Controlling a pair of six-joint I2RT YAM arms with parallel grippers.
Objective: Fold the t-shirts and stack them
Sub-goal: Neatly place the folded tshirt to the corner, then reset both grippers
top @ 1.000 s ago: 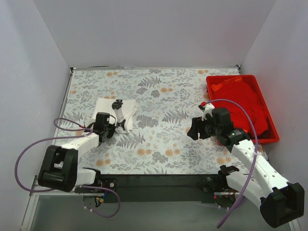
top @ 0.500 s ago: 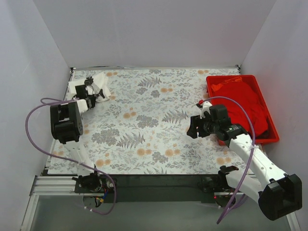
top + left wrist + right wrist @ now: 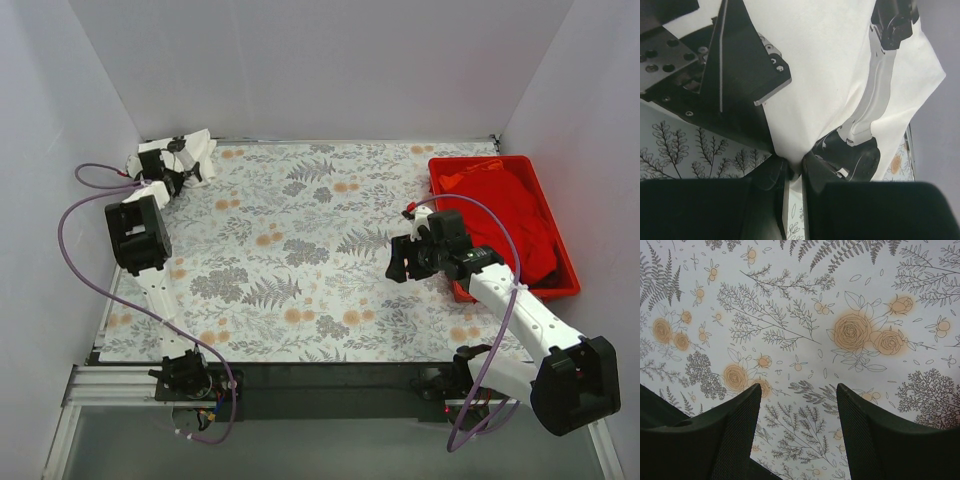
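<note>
The white t-shirt (image 3: 197, 144) is bunched at the far left corner of the table. My left gripper (image 3: 183, 170) is stretched out to it and shut on a fold of the white cloth; in the left wrist view the jaws (image 3: 792, 170) pinch the cloth and the shirt (image 3: 815, 60) fills the frame above them. The red t-shirt (image 3: 510, 215) lies crumpled in the red tray (image 3: 561, 291) at the right. My right gripper (image 3: 405, 262) hovers left of the tray, open and empty over the tablecloth (image 3: 799, 390).
The floral grey tablecloth (image 3: 320, 260) covers the table. White walls close in the back and both sides. The left arm's purple cable (image 3: 70, 230) loops along the left edge. The red tray stands against the right wall.
My left arm swung from the near-left part of the table out to the far left corner, carrying the white t-shirt with it. My right gripper shifted slightly.
</note>
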